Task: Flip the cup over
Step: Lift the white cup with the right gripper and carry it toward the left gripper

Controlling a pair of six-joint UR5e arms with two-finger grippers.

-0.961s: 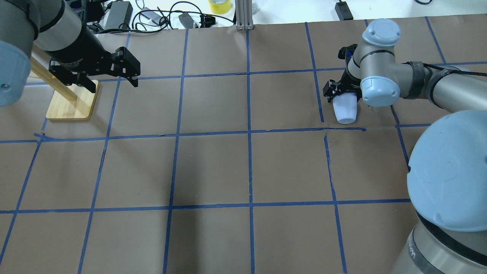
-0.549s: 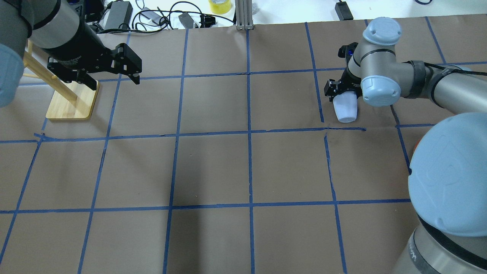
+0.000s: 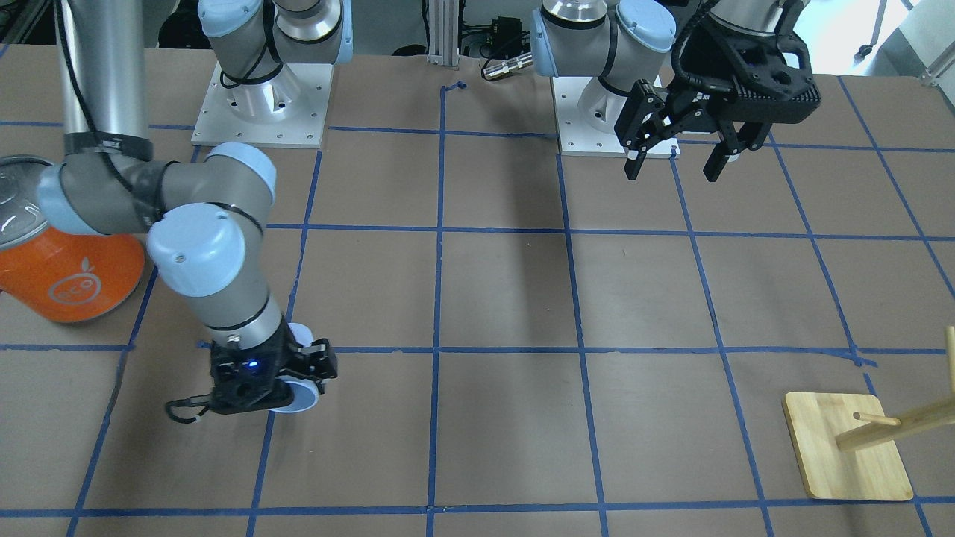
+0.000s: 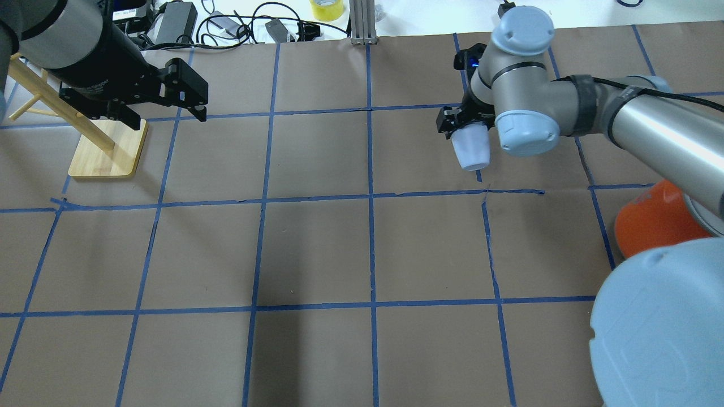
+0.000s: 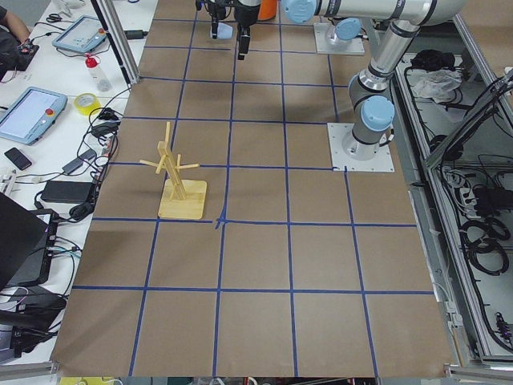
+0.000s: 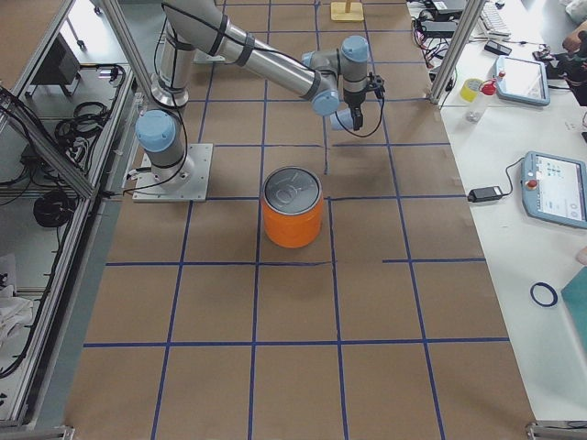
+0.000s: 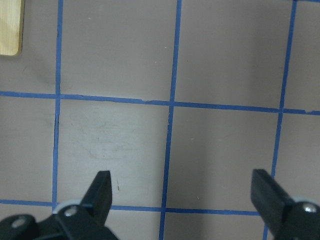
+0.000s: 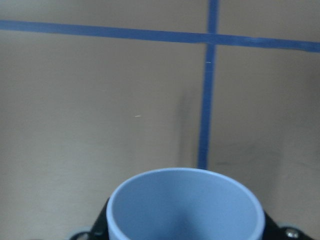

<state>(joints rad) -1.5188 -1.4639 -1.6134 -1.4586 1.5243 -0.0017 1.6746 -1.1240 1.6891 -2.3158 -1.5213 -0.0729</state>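
The right gripper (image 4: 459, 128) is closed on the cup (image 4: 472, 150), with one finger on each side of the tapered wall. The cup projects from between the fingers. The wrist view looks straight into its open mouth, with the table (image 4: 317, 249) beyond. Whether the cup's far end touches the table cannot be determined. The left gripper (image 3: 672, 172) is spread wide and holds nothing.

Probable faults from this state:

- **Slip:** the wall is smooth and tapered, so the cup may slide out of the fingers while the wrist rotates.
- **Strike:** if the rotation is made too close to the table, the cup's free end may catch the surface and be levered out of the grip.
- **Bad release:** if the cup is let go while tilted, it may topple and roll away from the gripper.
- **Collision:** the orange can (image 6: 293, 220) stands behind the right gripper, beside that arm's forearm. A wide elbow swing may knock it.

Item count: one cup, one orange can, and one wooden stand (image 4: 106, 159). The stand is off to one side of the left gripper and well apart from the right gripper. There are two grippers.
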